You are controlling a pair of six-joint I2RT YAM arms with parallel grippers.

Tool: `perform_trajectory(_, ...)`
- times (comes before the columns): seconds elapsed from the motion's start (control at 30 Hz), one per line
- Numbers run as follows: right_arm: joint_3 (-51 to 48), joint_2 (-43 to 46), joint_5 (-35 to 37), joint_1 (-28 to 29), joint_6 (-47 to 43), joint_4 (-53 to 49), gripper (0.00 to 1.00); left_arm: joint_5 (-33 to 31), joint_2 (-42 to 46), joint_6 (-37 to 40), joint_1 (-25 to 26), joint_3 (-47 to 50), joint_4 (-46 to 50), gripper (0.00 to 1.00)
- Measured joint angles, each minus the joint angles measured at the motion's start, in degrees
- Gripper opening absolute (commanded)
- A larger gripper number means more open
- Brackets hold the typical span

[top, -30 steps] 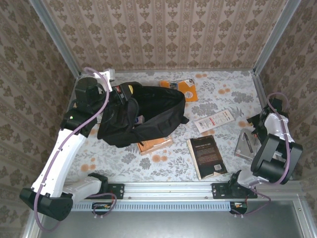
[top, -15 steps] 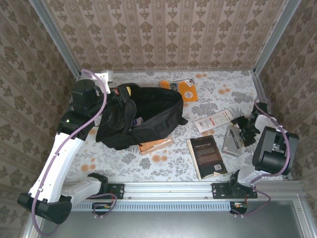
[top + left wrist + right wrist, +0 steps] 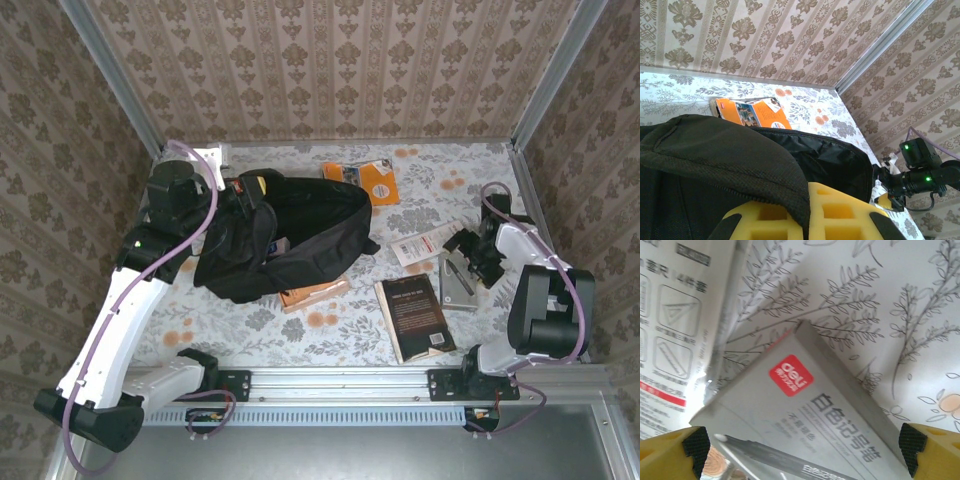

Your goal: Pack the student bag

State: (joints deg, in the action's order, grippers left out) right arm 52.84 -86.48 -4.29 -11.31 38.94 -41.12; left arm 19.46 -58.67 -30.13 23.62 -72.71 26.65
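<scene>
The student bag lies slumped on the desk, left of centre in the top view, partly over an orange book. The left end effector pinches a fold of its black fabric (yellow pads against the cloth). The right end effector is spread wide above a grey box, beside a black book.
</scene>
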Motion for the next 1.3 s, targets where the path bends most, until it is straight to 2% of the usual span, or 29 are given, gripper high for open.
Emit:
perform_trajectory(0.3, -6.3, 3.0, -3.1, 0.0, 0.3, 1.9, 1.0, -0.3, 0.0, 0.7, 0.4, 0.0, 0.0, 0.0)
perform_trajectory(0.6, -14.2, 10.1, -12.8, 0.9, 7.7, 6.3, 1.0, -0.9, 0.1, 1.9, 1.1, 0.0, 0.4, 0.0)
perform_trajectory(0.8, -14.9, 10.9, -17.1, 6.2, 14.7, 12.0, 1.0, -1.0, 0.2, 1.9, 1.1, -0.1, 0.4, 0.0)
perform_trajectory(0.93, -12.4, 10.7, -18.3, 8.5, 15.8, 12.7, 1.0, -1.3, 0.2, 2.1, 1.1, -0.1, 0.5, 0.0)
perform_trajectory(1.13, -0.3, 8.9, -11.7, 10.3, 10.4, 4.0, 1.0, -1.5, 0.2, 2.5, 1.1, -0.6, 1.0, 0.0)
perform_trajectory(1.3, -2.3, 15.1, -9.7, 13.1, 10.3, -2.9, 1.0, -1.5, 0.2, 2.8, 1.1, -0.8, 1.2, 0.0)
